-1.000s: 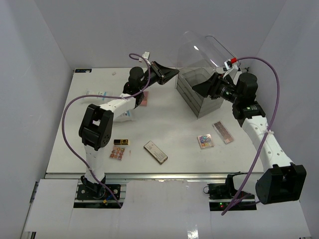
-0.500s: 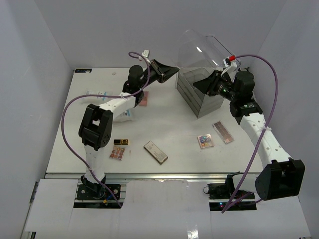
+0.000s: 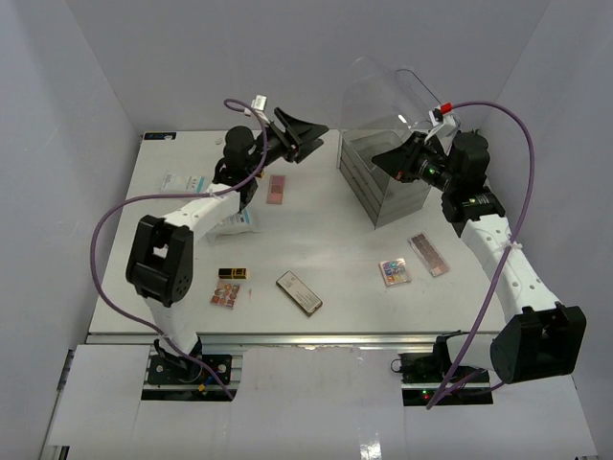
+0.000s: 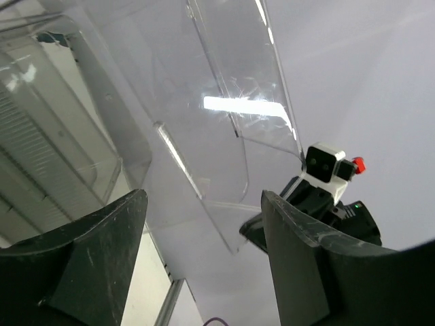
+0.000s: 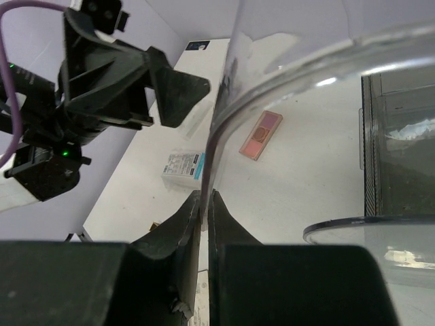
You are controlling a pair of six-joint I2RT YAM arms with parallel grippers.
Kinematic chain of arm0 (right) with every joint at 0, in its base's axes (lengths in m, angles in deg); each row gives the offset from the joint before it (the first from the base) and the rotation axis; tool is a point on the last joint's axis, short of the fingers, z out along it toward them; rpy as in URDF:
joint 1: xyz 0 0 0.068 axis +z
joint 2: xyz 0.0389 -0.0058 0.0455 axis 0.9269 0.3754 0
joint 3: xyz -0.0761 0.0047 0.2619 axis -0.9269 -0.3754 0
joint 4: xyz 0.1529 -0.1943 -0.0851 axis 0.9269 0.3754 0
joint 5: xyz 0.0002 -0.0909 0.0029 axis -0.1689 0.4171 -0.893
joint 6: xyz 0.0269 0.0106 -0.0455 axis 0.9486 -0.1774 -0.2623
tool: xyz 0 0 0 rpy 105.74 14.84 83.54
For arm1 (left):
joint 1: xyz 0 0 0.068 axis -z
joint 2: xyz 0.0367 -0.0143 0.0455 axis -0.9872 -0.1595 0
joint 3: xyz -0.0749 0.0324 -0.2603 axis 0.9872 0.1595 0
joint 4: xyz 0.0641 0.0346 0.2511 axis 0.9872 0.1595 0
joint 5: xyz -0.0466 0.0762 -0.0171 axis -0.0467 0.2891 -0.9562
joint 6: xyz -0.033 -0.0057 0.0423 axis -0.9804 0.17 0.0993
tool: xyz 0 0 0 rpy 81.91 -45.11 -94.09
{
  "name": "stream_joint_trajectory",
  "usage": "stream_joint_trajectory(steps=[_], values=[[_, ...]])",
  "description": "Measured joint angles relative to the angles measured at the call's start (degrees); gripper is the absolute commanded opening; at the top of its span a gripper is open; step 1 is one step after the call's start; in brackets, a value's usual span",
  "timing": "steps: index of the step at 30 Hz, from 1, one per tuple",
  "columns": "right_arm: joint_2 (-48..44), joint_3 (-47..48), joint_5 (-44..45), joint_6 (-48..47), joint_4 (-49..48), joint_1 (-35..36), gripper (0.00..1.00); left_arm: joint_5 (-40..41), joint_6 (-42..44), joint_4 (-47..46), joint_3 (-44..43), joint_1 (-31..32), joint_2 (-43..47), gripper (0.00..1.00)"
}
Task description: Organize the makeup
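Note:
The makeup lies spread on the white table (image 3: 326, 230): a pink palette (image 3: 278, 189), a white packet (image 3: 239, 218), a black-and-gold lipstick (image 3: 232, 274), a small eyeshadow palette (image 3: 226, 295), a long dark compact (image 3: 299, 293), a multicolour palette (image 3: 395, 271) and a long pink palette (image 3: 428, 255). My right gripper (image 5: 206, 195) is shut on the edge of the raised clear lid (image 5: 292, 61) of the acrylic box (image 3: 383, 187). My left gripper (image 3: 319, 136) hangs open in the air left of the lid (image 4: 224, 102), holding nothing.
A second white packet with blue print (image 3: 185, 180) lies at the back left. Grey walls close in the table on three sides. The box stands at the back right, its lid (image 3: 383, 91) arching above it.
My left gripper has opened and drawn back to the left, away from the lid. My right gripper has closed on the lid's edge.

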Motion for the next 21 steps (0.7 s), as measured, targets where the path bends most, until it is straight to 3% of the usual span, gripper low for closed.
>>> stream_joint_trajectory(steps=[6,11,15,21], values=[[0.0,1.0,-0.4,0.7,0.4,0.0,0.08,0.9,5.2,1.2,13.8,-7.2,13.9,0.81],[0.0,1.3,-0.7,1.8,0.4,0.0,0.08,2.7,12.2,7.5,19.2,-9.4,18.3,0.81],[0.0,1.9,-0.8,2.7,0.4,0.0,0.08,6.4,17.9,19.7,17.0,-10.3,15.8,0.83],[0.0,2.0,-1.0,3.3,0.4,0.0,0.08,17.8,19.4,41.9,2.1,-11.3,4.1,0.86]])
